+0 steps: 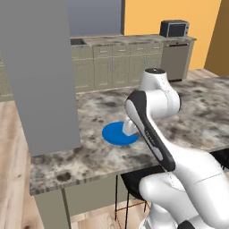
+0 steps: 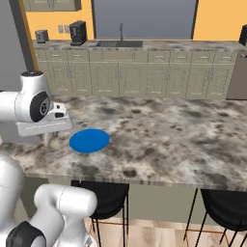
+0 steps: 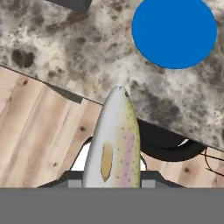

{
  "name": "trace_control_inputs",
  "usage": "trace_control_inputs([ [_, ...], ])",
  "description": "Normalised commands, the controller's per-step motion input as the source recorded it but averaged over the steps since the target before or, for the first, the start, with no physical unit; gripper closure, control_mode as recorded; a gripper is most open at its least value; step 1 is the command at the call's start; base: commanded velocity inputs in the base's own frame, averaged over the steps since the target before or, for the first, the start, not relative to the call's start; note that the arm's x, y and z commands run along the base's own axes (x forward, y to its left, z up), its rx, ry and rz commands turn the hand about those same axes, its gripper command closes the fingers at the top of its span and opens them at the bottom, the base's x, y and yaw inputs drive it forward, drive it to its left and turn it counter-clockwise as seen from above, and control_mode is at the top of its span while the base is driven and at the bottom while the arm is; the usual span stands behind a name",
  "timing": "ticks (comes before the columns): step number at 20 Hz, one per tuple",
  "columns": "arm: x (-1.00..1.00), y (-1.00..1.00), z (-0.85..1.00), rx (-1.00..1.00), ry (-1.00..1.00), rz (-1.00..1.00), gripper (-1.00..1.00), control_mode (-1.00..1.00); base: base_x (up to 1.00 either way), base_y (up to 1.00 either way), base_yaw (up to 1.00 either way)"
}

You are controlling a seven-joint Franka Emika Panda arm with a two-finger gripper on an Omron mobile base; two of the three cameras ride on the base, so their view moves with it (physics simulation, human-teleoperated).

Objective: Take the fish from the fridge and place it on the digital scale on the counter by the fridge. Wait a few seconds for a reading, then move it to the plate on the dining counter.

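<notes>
My fingers (image 3: 111, 186) were closed narrow on the fish (image 3: 114, 140), one dark tip showing on either side of its body at the bottom of the hand view. The fish pointed away from my hand, its nose over the near edge of the worktop (image 3: 78, 52), its body over the wooden floor (image 3: 35, 127) and a black stool (image 3: 166, 144) below. The plate (image 3: 175, 31) lay flat on the worktop ahead and to the right of the fish's nose in the hand view, apart from it. In the left base view the plate (image 1: 117, 134) sat near the worktop's (image 1: 197, 112) front edge, partly behind my arm. In the right base view the plate (image 2: 89, 140) lay just right of my hand.
</notes>
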Motion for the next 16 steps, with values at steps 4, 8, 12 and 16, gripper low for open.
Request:
trace_control_inputs([
  [4, 1.0, 0.01, -0.57, 0.14, 0.02, 0.0, 1.0, -1.0, 0.0, 0.0, 0.0],
  [8, 0.8, -0.39, -0.03, 0.2, -0.01, 0.02, 1.0, -1.0, 0.0, 0.0, 0.0],
  [12, 0.46, -0.38, 0.01, 0.08, -0.02, 0.07, 1.0, -1.0, 0.0, 0.0, 0.0],
  [16, 0.26, -0.04, 0.26, -0.18, 0.06, 0.03, 1.0, -1.0, 0.0, 0.0, 0.0],
])
